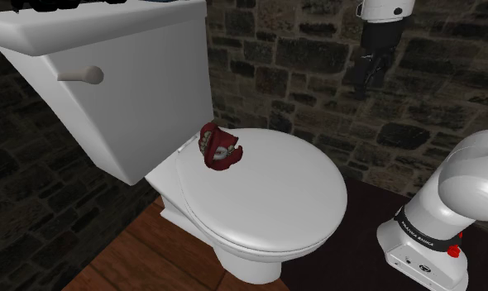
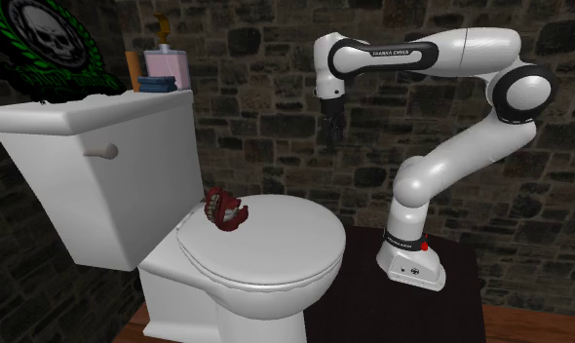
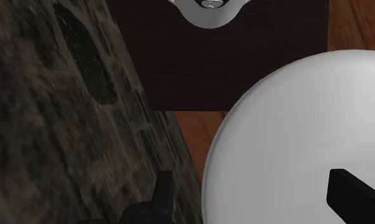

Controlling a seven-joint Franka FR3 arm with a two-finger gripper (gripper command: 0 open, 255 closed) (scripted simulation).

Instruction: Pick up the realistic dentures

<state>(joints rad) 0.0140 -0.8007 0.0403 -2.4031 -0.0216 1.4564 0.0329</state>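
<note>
red dentures [image 1: 220, 148] rest at the back of the shut toilet lid [image 1: 292, 202]; the pincer [image 1: 362, 83] hangs high beside the stone wall [image 1: 300, 58], released, seemingly ahead of any descent.

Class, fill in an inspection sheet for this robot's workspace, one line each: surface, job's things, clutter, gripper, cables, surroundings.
Surface: closed white toilet lid, in front of the cistern.
Job's things: red dentures lie at the lid's back edge near the cistern, untouched.
Clutter: pink container on the cistern top; skull picture beside it.
Gripper: black gripper high above the lid's level, away from the dentures, fingers apart, holding nothing.
Cables: nothing seen.
Surroundings: stone wall, wooden floor, dark stand.
</note>
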